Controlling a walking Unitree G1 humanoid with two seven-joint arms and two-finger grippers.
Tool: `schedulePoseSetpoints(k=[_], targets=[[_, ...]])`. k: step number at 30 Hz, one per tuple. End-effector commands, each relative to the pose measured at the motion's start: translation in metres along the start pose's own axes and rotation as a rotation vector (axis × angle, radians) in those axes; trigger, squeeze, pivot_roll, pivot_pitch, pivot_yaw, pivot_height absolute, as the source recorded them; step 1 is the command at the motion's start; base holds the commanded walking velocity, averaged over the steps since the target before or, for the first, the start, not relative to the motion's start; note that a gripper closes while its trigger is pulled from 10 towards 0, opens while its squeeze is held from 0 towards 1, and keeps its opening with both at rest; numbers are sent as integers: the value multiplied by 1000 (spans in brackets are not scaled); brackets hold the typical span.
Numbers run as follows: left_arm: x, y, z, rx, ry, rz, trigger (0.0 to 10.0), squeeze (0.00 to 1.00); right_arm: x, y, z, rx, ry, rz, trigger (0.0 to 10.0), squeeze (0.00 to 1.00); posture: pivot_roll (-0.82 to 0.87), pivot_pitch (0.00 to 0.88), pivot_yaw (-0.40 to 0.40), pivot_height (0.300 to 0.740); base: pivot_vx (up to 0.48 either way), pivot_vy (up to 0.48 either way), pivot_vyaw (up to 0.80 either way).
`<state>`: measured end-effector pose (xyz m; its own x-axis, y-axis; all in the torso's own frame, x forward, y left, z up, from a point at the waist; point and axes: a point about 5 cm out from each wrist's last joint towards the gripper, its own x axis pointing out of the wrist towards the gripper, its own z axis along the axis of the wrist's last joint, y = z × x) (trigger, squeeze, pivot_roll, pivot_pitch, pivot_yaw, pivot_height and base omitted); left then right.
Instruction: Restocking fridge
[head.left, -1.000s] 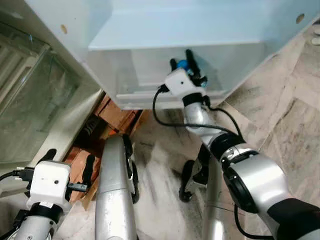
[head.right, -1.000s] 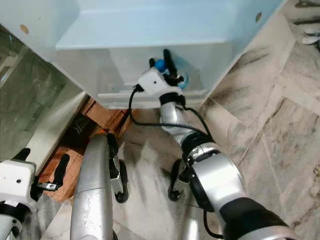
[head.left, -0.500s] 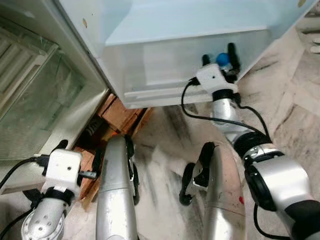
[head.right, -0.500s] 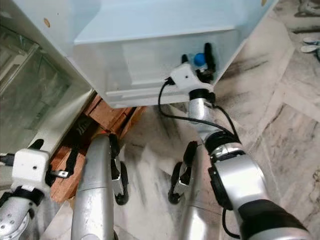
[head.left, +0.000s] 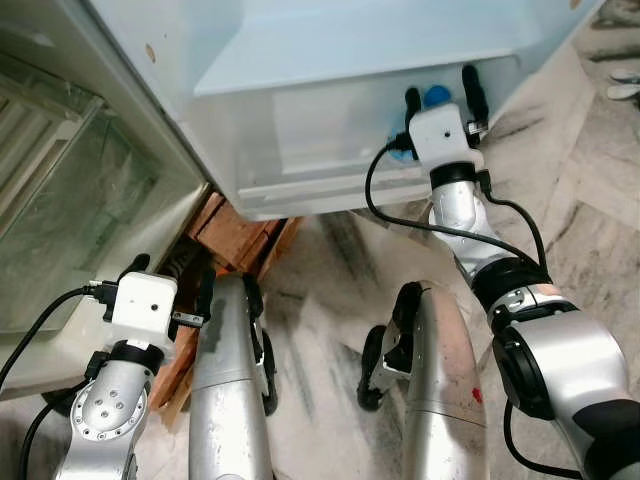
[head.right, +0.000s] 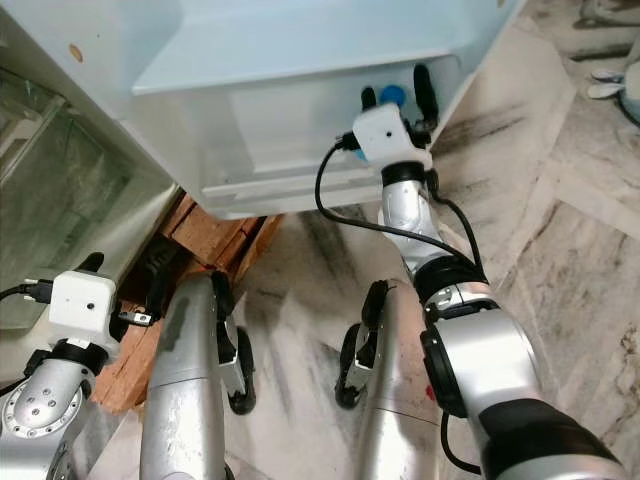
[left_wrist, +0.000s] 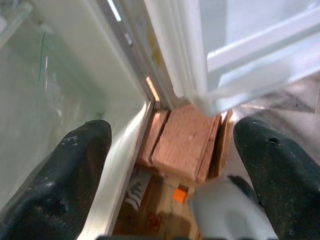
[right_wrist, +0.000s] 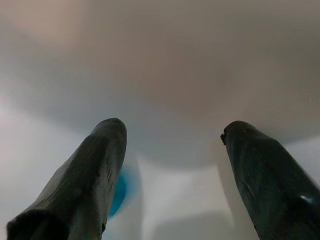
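- The left gripper (head.left: 170, 290) hung low at the robot's left side, its black fingers (left_wrist: 65, 185) spread wide and holding nothing; through them the left wrist view showed the fridge body's lower edge (left_wrist: 135, 90) and stacked wooden blocks (left_wrist: 182, 145) under it.
- The glass-fronted drawer (head.left: 80, 210) of the fridge sat just beyond that gripper, on the left of the head views.
- The wooden blocks lay on the floor between the fridge body and the open door.
- The white door shelf (head.left: 330, 130) hung across the middle, above the marble floor (head.left: 590, 200).
- A blue-capped item (head.left: 436, 97) stood in the right end of that shelf; what it was beyond the cap could not be told.
- The right gripper (head.left: 440, 92) reached up to the shelf's right end, fingers (right_wrist: 85, 185) wide apart on either side of the blue cap, not clamped on it.
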<state>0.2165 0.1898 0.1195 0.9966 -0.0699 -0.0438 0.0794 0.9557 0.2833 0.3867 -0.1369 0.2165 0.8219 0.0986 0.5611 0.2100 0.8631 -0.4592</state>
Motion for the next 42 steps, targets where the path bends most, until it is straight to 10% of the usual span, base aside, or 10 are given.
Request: schedulePoseSetpoints(k=[1,21,22,31,32,42], targets=[[-1,-1,-11,3,35,3,10000,0,-5,-3,0,45,-22,-21,10000,0,254,232,14,532,0,0,0],[26,-6,-15,-17,-28,15,10000,0,-74,1,25,327,-79,-5,10000,0,166,80,20,532,0,0,0],[28,-8,-17,-21,-32,14,10000,0,-98,6,13,375,45,25,10000,1000,150,46,20,532,0,0,0],[32,-15,-25,-36,-30,19,10000,0,-176,40,-31,529,557,199,10000,1000,117,0,31,532,0,0,0],[32,-17,-27,-39,-28,17,10000,0,-180,42,-25,540,509,290,10000,0,112,0,28,532,0,0,0],[36,-8,-29,-46,-54,100,10000,0,-159,26,-16,589,459,157,10000,0,127,0,0,572,0,0,0]])
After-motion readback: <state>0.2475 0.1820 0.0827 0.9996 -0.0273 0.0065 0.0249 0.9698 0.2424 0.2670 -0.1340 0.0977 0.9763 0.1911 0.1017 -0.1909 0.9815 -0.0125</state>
